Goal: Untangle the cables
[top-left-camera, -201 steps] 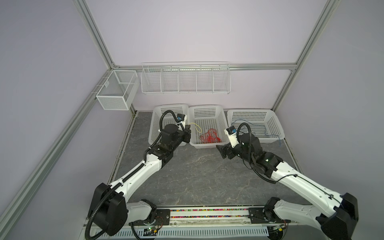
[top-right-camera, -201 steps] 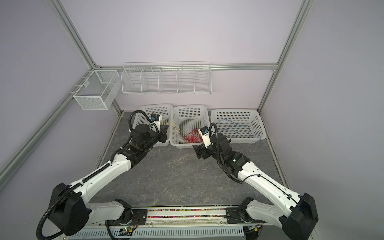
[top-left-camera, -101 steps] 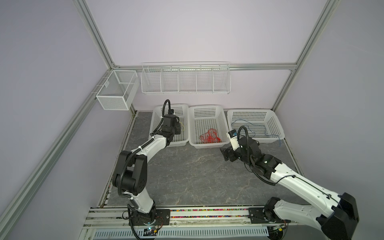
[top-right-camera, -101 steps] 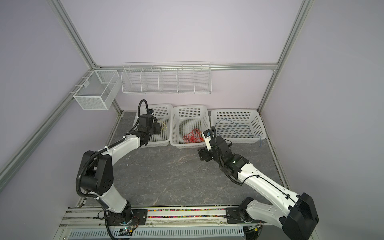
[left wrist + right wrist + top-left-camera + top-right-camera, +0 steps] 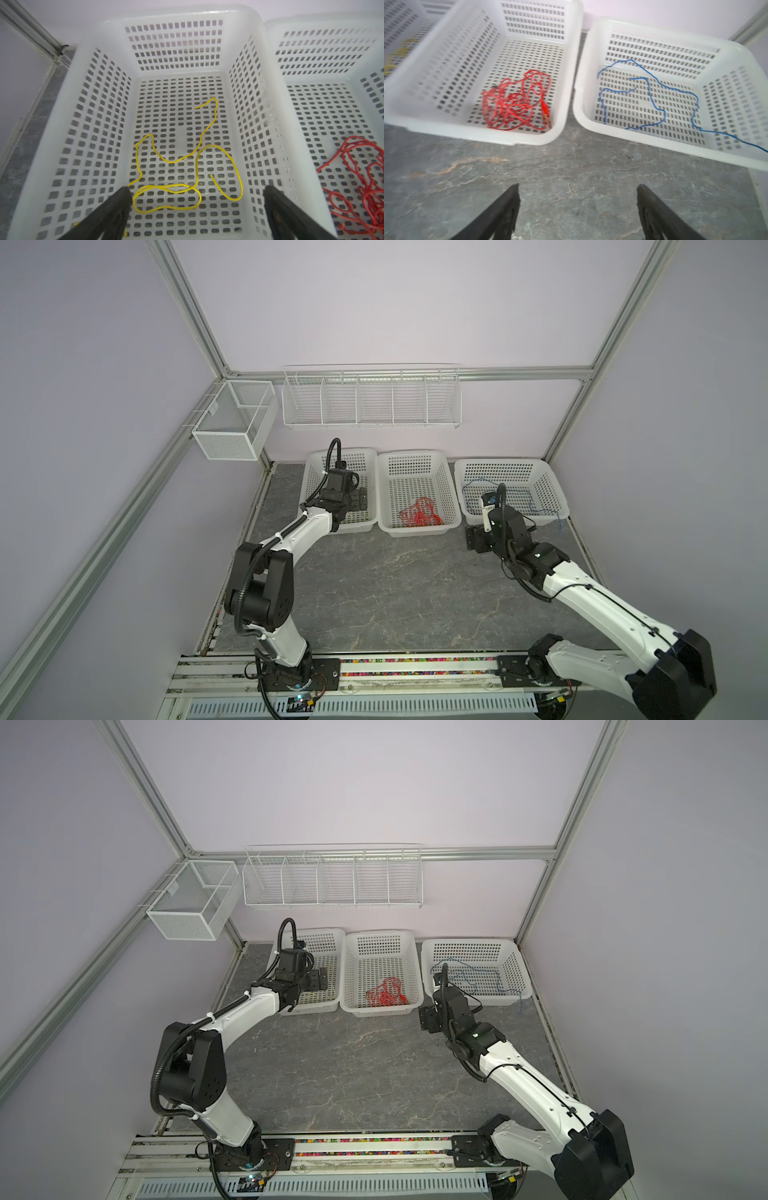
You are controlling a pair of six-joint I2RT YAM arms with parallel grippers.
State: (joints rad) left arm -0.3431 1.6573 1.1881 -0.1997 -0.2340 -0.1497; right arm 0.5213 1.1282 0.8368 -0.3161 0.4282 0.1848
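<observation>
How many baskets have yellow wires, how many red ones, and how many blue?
Baskets holding yellow cables: 1, the left basket
Baskets holding red cables: 1, the middle basket
Baskets holding blue cables: 1, the right basket
Total: 3 baskets

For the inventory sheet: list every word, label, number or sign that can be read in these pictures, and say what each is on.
No text can be read in any view.
Small tag on the mesh box: too small to tell whether it bears any print.
</observation>
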